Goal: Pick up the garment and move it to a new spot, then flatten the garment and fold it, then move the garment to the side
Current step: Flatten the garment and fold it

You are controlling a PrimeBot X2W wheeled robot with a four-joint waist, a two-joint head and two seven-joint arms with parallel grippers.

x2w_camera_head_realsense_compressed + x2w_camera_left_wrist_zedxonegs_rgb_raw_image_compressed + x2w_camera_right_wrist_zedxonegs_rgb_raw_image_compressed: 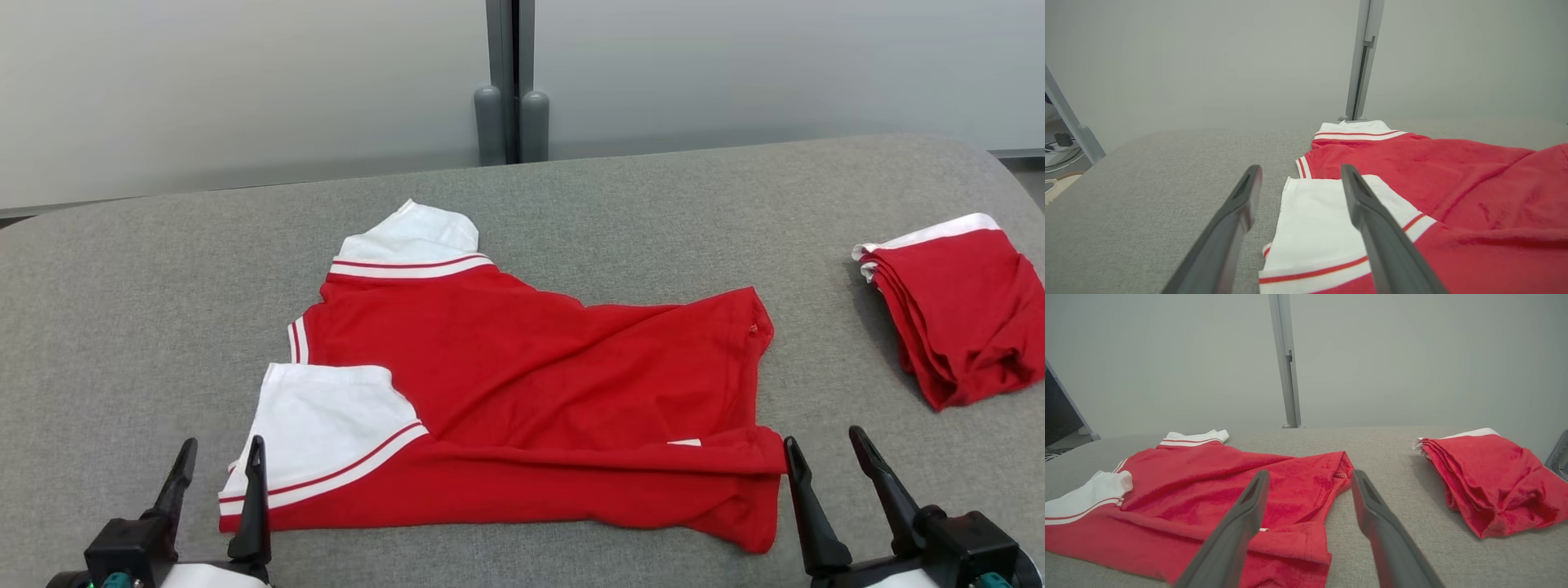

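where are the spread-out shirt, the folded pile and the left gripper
spread-out shirt (522, 367), head view, red middle
folded pile (963, 318), head view, top red layer
left gripper (224, 443), head view, midway between its fingertips

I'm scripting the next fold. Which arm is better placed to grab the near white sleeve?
Left. The left gripper stands open right beside the near white sleeve; the right gripper, also open, sits at the opposite end of the garment.
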